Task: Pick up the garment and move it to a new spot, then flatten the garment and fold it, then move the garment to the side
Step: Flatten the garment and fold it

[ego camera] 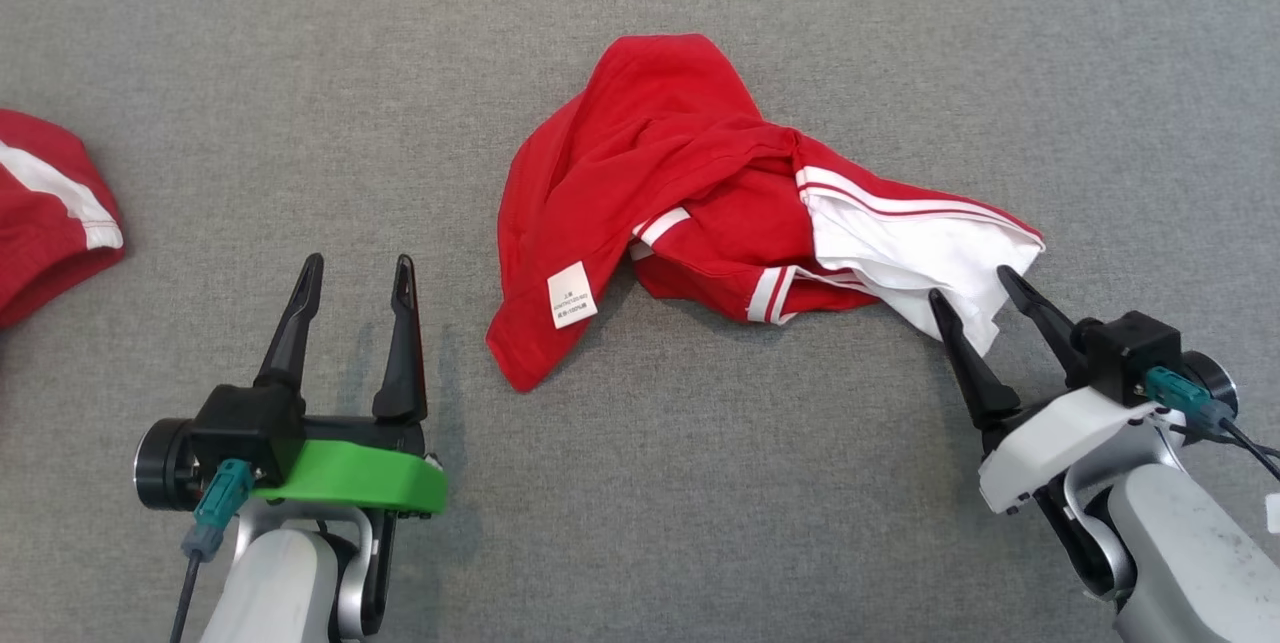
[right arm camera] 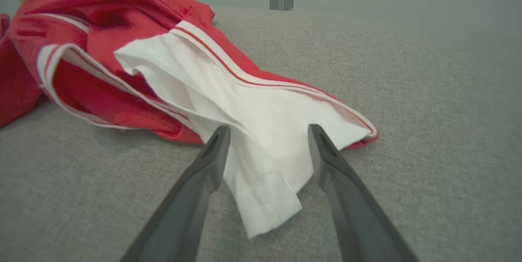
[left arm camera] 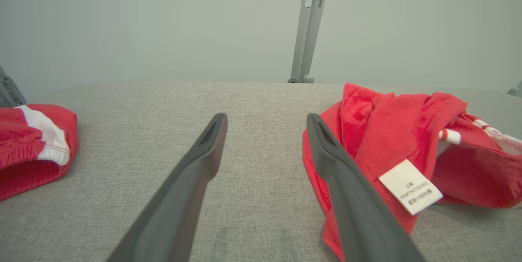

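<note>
Head view, and the big grey surface (ego camera: 700, 503) stretches wide under both arms. The garment (ego camera: 640, 173), a red top with white-striped trim, lies crumpled ahead of the two pincers and between them, nearer the right one. A second red piece (ego camera: 40, 223) sits off the left pincer's outer side, well apart from it.

The right arm (ego camera: 1180, 543), pale-cased, angles in from the lower right, and the right pincer (ego camera: 969, 283) points forward and inward. Its jaws stand apart, tips either side of the garment's white panel (ego camera: 900, 243), clamped on nothing.

The left arm (ego camera: 290, 563), green-collared, points straight ahead. The left pincer (ego camera: 360, 259) is spread wide over bare cloth, with the garment's red hem near its inner side.

Right wrist view adds the detail: the white panel lies loose on the surface between the two fingers (right arm camera: 195, 180), its end trailing back toward the wrist.

Left wrist view adds a grey post (left arm camera: 306, 25) beyond the far edge, and the small white label (left arm camera: 410, 186) just beside the inner finger.
</note>
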Tool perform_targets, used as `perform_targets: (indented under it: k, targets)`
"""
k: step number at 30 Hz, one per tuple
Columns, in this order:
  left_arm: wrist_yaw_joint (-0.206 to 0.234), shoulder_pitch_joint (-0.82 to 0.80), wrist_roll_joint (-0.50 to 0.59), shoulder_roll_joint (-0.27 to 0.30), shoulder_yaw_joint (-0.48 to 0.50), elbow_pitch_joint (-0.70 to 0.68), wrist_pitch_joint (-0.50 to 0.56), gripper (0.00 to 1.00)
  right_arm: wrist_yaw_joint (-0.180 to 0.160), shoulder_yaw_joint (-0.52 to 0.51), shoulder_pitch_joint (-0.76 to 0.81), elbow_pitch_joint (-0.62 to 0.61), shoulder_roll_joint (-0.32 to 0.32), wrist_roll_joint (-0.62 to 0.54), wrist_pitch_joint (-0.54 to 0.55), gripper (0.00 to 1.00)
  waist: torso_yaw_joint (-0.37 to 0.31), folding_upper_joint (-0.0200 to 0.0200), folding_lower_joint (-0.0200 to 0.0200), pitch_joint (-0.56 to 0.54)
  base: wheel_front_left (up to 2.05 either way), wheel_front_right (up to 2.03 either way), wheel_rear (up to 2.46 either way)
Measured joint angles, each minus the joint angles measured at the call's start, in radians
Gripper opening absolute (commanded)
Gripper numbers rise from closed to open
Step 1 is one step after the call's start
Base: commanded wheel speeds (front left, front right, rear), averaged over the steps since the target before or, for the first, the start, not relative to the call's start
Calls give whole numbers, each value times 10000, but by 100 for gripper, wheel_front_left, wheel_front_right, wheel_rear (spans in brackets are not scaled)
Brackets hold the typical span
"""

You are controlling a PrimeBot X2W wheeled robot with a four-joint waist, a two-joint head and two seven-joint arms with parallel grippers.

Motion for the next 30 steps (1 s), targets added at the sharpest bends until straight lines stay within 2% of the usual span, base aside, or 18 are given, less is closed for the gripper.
perform_targets:
  k: [8,12,15,23,30]
  targets:
    - [249,285,-75,244,261,-96,48,100,0,-1918,1176,-1705,849,-134,-253,100,-219,0,0,-379,0,0,0]
    - [324,385,-104,334,334,-197,96,100,-2,-3003,1405,-2479,1072,-487,-245,100,-317,0,0,-611,0,0,0]
    - [336,521,-121,374,316,-249,196,100,-4,-3446,1524,-2805,1243,-765,-31,100,-356,0,0,-886,0,0,0]
    - [351,1060,-194,564,153,-305,468,100,-2,-3313,2257,-2947,1609,-757,311,100,-392,0,-1,-1538,0,0,0]
    - [374,1373,-293,625,127,-370,623,100,-2,-3210,2510,-2997,1670,-723,443,100,-523,0,-1,-1791,0,0,0]
